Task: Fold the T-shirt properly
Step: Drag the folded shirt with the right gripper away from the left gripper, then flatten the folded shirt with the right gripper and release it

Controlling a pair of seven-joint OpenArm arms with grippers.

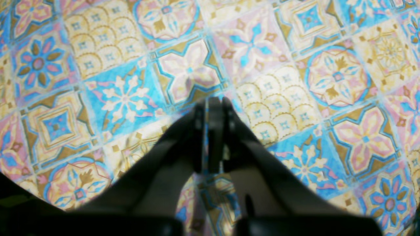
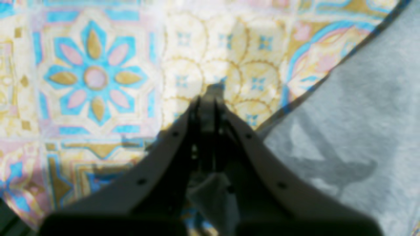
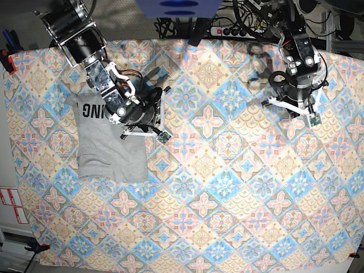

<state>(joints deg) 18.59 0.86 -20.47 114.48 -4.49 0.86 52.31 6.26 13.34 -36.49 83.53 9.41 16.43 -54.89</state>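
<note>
The heather-grey T-shirt (image 3: 108,149) lies folded into a rough rectangle at the left of the table, with the black letters "ING" showing near its top edge. In the right wrist view its grey cloth (image 2: 361,131) fills the right side. My right gripper (image 2: 212,95) is shut with nothing in its tips, over the tablecloth just beside the shirt's edge; in the base view it (image 3: 163,136) sits just right of the shirt. My left gripper (image 1: 213,102) is shut and empty over bare tablecloth, far from the shirt at the back right (image 3: 312,119).
The colourful tile-patterned tablecloth (image 3: 227,187) covers the whole table. Cables and a power strip (image 3: 239,25) lie beyond the far edge. Both arm bases stand at the back corners.
</note>
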